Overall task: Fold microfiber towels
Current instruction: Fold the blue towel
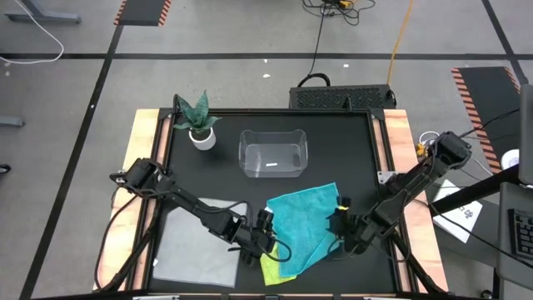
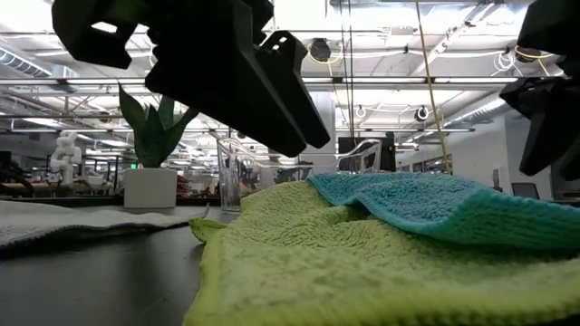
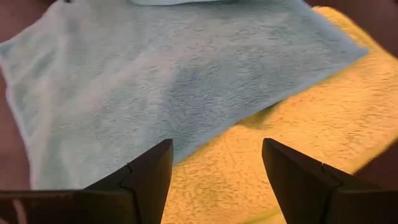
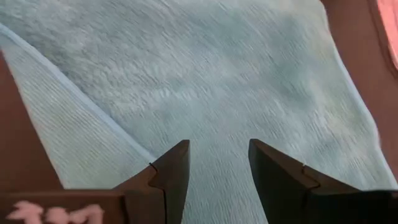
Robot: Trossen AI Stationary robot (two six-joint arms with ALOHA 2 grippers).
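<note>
On the counter (image 1: 183, 167), near edge, centre: teal towel (image 1: 304, 225) spread at a slant, lying on top of the yellow-green towel (image 1: 275, 268), of which only a corner pokes out at the near side. Grey towel (image 1: 196, 242) lies flat to the left, apart from the other two. Clear bin (image 1: 273, 152) and potted plant (image 1: 198, 121) sit toward the far side, well away.

Left end effector (image 1: 260, 237) hovers at the teal towel's left edge, over the seam where teal meets yellow-green; fingers (image 3: 149, 177) spread, holding nothing. Right end effector (image 1: 343, 227) sits at the teal towel's right edge, fingers (image 4: 171, 171) also parted and empty, cloth directly below.

Judgement: step in hand looks like pinching opposite edges of the teal towel, to lift or fold it. Not yet gripped on either side.

To do it well:
- Left side is the tricky one. Pinch teal only; yellow-green lies right underneath and could come up with it. Take the teal edge where it overhangs the lower cloth.
- Right side has only counter beneath, so press lower there.
- Close both together, lift evenly, keep the cloth taut between the arms so the fold falls straight.
- Pile is soft and limp; a shallow pinch will likely slip.
</note>
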